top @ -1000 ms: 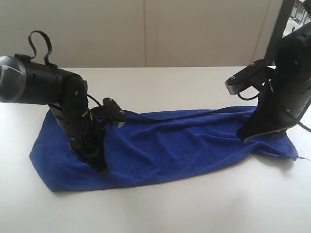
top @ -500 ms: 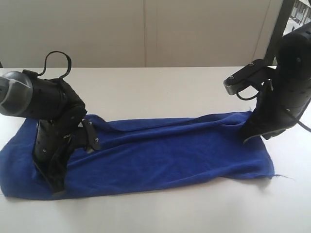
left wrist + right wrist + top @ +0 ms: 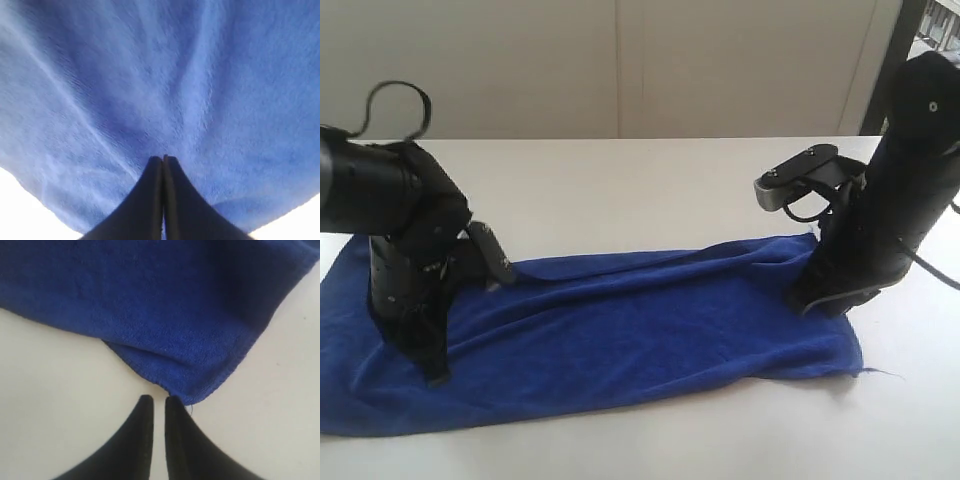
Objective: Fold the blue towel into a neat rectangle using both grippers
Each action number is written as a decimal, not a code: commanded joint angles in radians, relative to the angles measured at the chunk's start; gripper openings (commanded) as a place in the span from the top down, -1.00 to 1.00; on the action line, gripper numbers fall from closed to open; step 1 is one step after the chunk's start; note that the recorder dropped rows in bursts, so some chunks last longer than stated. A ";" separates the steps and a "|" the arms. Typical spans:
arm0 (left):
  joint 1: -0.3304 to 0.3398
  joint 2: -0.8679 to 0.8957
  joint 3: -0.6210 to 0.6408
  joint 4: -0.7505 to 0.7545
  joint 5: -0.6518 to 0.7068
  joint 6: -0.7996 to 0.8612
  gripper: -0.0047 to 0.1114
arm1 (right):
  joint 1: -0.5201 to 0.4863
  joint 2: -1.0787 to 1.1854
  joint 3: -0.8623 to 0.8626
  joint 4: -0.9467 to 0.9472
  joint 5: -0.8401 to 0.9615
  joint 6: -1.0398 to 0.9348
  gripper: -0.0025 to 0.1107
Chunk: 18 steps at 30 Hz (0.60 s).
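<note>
The blue towel [image 3: 620,330] lies stretched left to right across the white table [image 3: 650,180], rumpled along its far edge. My left gripper [image 3: 438,378] stands on the towel's left part, near its front edge. In the left wrist view its fingers [image 3: 163,160] are pressed shut on the towel [image 3: 175,75], and creases in the cloth run out from the tips. My right gripper [image 3: 808,305] hovers above the towel's near right corner. In the right wrist view its tips [image 3: 156,399] show a narrow gap with bare table between them. The towel's hemmed corner [image 3: 200,385] lies just ahead of them, below the tips.
A pale wall runs behind the table's far edge. A dark upright post [image 3: 903,50] stands at the back right, behind the right arm. Bare table [image 3: 650,440] shows in front of the towel and beyond it.
The left arm has moved left and the towel has slid left with it, lying longer and flatter. The towel's right end moved left, and the right arm followed it.
</note>
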 commanded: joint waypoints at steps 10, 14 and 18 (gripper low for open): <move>0.001 -0.024 0.004 -0.143 -0.284 -0.019 0.92 | -0.003 -0.006 0.190 -0.008 -0.102 -0.430 0.23; 0.001 0.018 0.004 -0.143 -0.284 -0.019 0.92 | -0.003 -0.006 0.232 -0.028 -0.185 -0.496 0.23; 0.001 0.048 0.004 -0.143 -0.286 -0.019 0.92 | -0.003 -0.006 0.281 -0.085 -0.280 -0.560 0.24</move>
